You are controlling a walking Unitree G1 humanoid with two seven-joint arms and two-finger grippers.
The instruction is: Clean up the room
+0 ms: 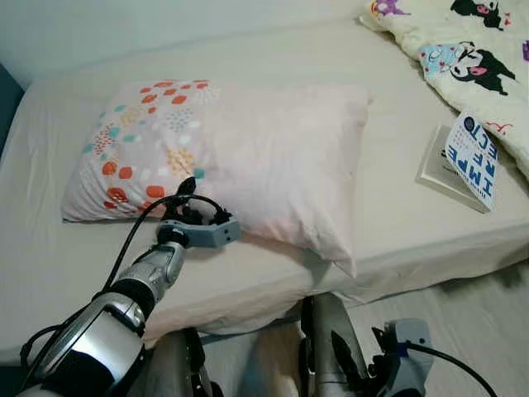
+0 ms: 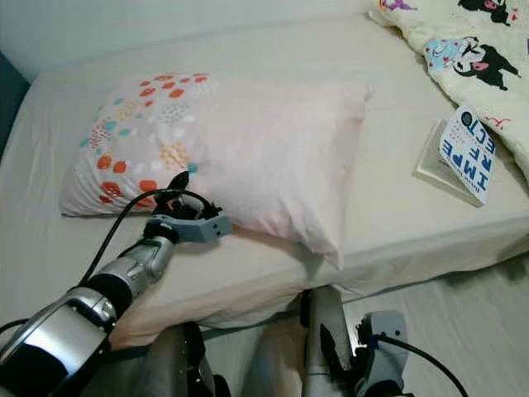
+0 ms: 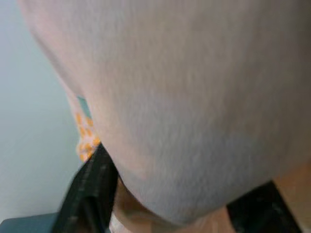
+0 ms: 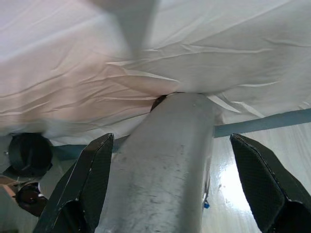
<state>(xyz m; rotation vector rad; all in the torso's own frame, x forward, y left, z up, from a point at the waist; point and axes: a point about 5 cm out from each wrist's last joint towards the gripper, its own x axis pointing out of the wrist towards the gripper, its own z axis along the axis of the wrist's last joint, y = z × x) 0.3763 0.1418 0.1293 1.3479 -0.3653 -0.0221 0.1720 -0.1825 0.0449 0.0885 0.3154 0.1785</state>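
Books (image 1: 464,157) and a cartoon-print quilt (image 1: 471,51) lie right of the pale, dot-patterned pillow (image 1: 248,149), whose near edge the left hand (image 1: 192,207) grips; right hand (image 4: 170,189) hangs spread.

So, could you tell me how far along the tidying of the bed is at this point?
Little looks done yet. In hand: the left gripper is at the pillow's near edge, its fingers either side of the fabric, the pillow lying askew on the bed. The right gripper hangs open and idle below the mattress edge. Left: the book and the rumpled blanket are untouched.
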